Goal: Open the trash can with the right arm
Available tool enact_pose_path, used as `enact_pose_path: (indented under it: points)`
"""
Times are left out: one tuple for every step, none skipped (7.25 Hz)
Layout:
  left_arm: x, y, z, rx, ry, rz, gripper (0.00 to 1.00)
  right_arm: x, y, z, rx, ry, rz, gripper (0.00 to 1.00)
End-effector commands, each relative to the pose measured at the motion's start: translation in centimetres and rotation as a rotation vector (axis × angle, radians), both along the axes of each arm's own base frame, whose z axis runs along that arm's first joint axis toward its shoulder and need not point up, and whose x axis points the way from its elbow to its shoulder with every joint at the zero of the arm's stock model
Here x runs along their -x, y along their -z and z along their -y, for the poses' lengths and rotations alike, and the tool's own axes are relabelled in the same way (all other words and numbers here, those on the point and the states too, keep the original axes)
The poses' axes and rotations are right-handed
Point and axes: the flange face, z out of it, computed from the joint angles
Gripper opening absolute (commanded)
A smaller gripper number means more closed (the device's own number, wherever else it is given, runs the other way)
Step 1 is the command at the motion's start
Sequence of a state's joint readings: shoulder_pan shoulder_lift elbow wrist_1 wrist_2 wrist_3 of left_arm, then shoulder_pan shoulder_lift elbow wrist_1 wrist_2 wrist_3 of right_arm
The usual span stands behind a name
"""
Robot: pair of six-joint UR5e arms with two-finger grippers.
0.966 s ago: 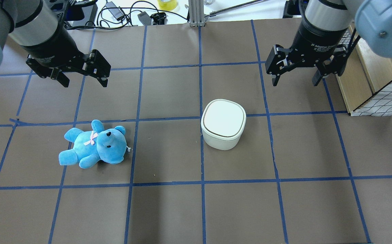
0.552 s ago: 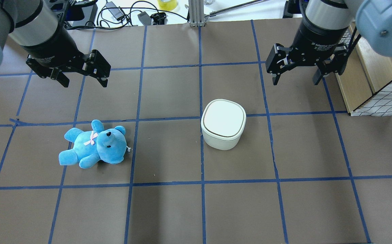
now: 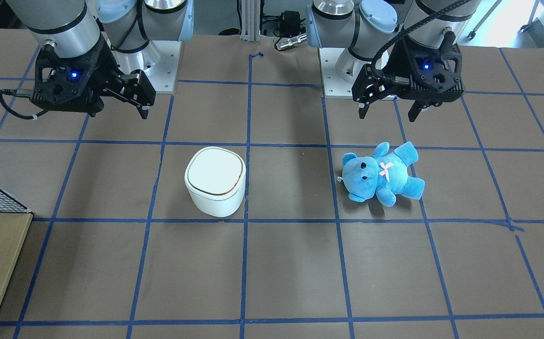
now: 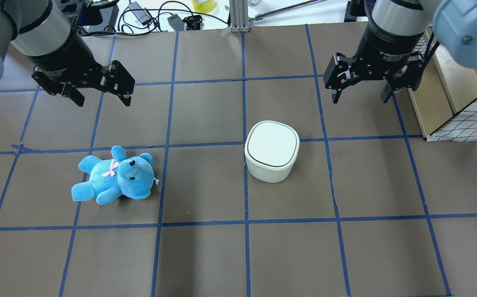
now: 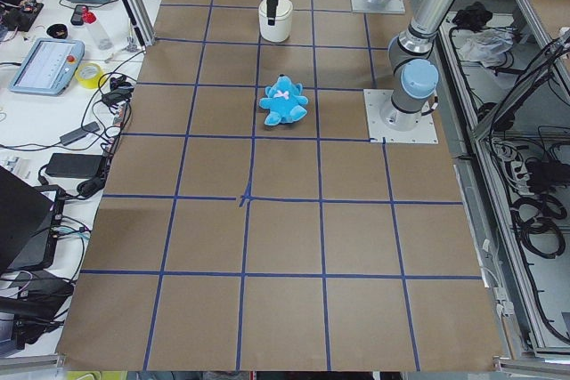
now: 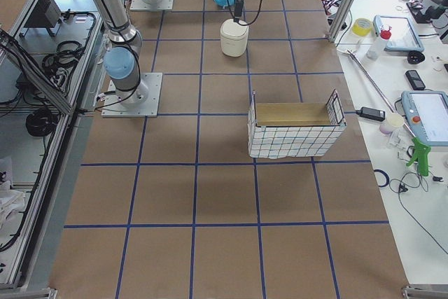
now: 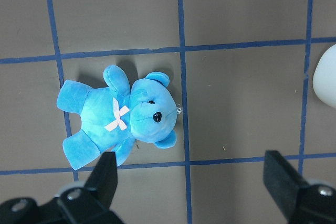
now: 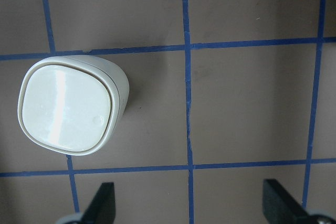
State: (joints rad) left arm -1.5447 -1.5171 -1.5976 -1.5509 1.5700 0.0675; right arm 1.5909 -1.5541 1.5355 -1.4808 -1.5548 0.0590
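Right gripper point(image 4: 359, 98) hangs at the overhead frame's upper right, jaws spread wide and empty, while the lidded trash can point(image 4: 271, 150) sits mid-frame, below and left of it, farther from the left gripper point(image 4: 103, 100).

The table point(image 4: 205, 255) is covered in brown paper, marked into squares by blue tape point(image 4: 246, 222). A wooden crate with wire-mesh sides point(image 6: 294, 131) stands on it. Alongside, a white bench point(image 6: 420, 201) carries a yellow tape roll point(image 6: 362, 27) and a blue-edged tablet point(image 6: 425, 110). The light is even.
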Motion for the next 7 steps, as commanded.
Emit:
enact_pose_path:
  points:
    - [0.0,0.0,0.0,0.001,0.000,0.001,1.00,0.1,-0.1,0.1,0.009,0.001,-0.002,1.00]
    - [0.0,0.0,0.0,0.001,0.000,0.001,1.00,0.3,-0.1,0.2,0.009,0.004,-0.002,1.00]
    - [0.0,0.0,0.0,-0.001,0.000,0.001,1.00,0.3,-0.1,0.2,0.010,0.005,-0.003,1.00]
    - [0.0,0.0,0.0,0.001,0.000,-0.001,1.00,0.3,-0.1,0.2,0.013,0.005,-0.003,1.00]
    - [0.0,0.0,0.0,-0.001,0.000,0.001,1.00,0.3,-0.1,0.2,0.013,0.015,0.001,1.00]
    - [0.0,0.0,0.0,0.001,0.000,0.001,1.00,-0.4,-0.1,0.2,0.025,0.052,0.012,0.87]
    - [0.0,0.0,0.0,-0.001,0.000,-0.001,1.00,-2.2,0.1,0.0,0.035,0.033,0.018,0.40]
